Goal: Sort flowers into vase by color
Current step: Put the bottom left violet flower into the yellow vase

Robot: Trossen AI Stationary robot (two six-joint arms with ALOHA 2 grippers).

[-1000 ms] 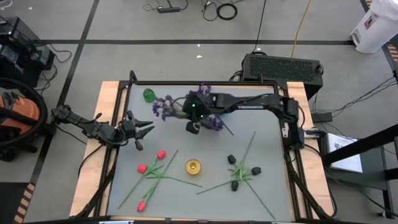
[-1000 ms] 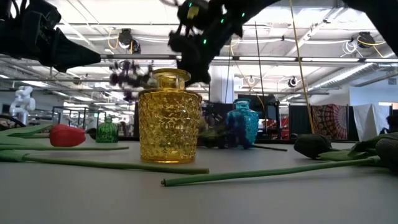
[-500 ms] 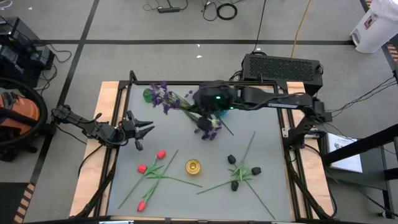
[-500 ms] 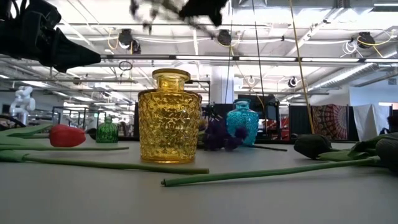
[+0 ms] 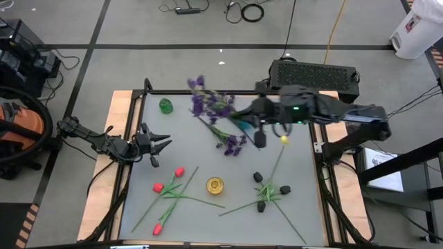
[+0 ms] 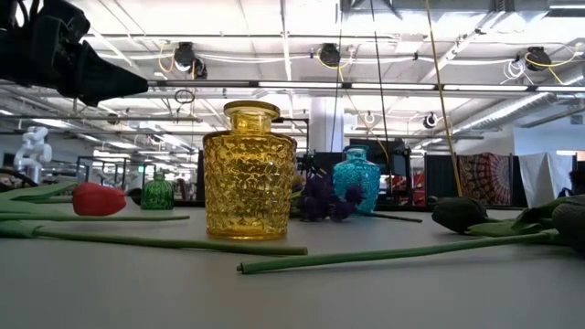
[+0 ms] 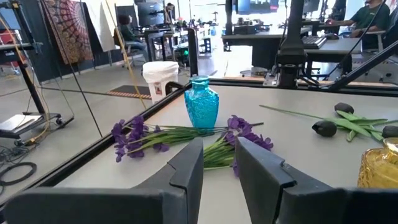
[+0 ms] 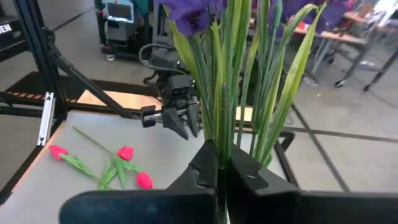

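Right gripper [image 8: 219, 163] clamped on purple spray [image 5: 208, 105] stems, lifted above table. Light, floppy, top-heavy (likely sways); grip low on bunched stems. Left gripper [image 5: 160, 144] parted, idle, empty.

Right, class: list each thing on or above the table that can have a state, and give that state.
right gripper: shut on held purple spray, raised above table
left gripper: open, empty, table's left
second purple spray: lying flat
red tulips: lying flat
black-headed flowers: lying flat
yellow vase: upright, empty
blue vase: upright, empty
green vase: upright
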